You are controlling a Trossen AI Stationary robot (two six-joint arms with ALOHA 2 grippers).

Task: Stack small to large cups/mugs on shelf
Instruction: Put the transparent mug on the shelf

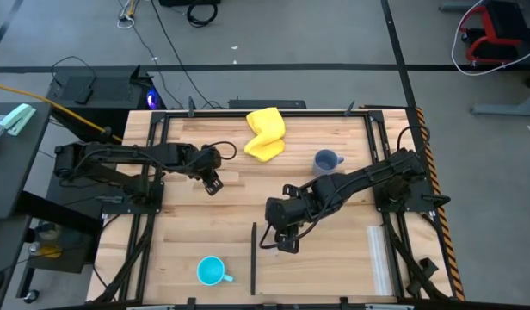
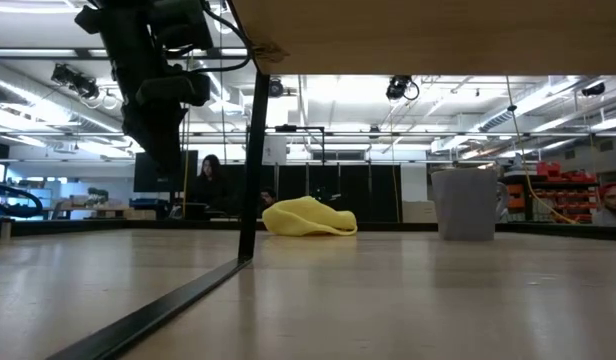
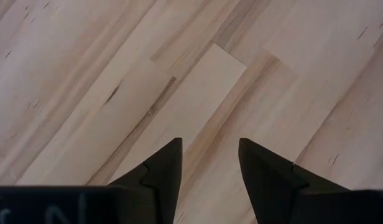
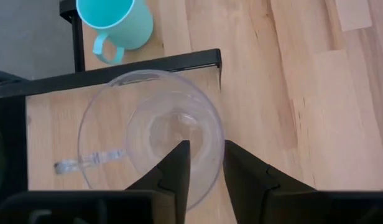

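The clear cup (image 4: 151, 134) only really shows up in the right wrist view. From overhead it's hidden under the right pincer (image 1: 285, 242), and the low view doesn't catch it at all. In that wrist shot the two dark fingers (image 4: 179, 171) straddle the cup's rim, one inside the bowl and one outside, with a narrow gap between them. Can't tell if they're actually squeezing the glass yet. The cup has a see-through handle sticking out to one side and sits right by a black bar (image 1: 253, 257) that is the raised side edge of the shelf.

Count: three vessels in all. One clear cup, one cyan mug (image 1: 211, 271) near the front edge, well left of the bar, and one grey-blue mug (image 1: 326, 161) toward the back right. There's also one yellow cloth (image 1: 265, 133) bunched up at the back middle. The low view shows the cloth and the grey-blue mug from the side, plus people in the room behind.

The right arm reaches in from the right with its elbow bent and its wrist pointing down over the cup. The left arm stretches out from the left, and its left pincer (image 1: 212, 183) hangs over bare wood with the fingers spread, holding nothing.
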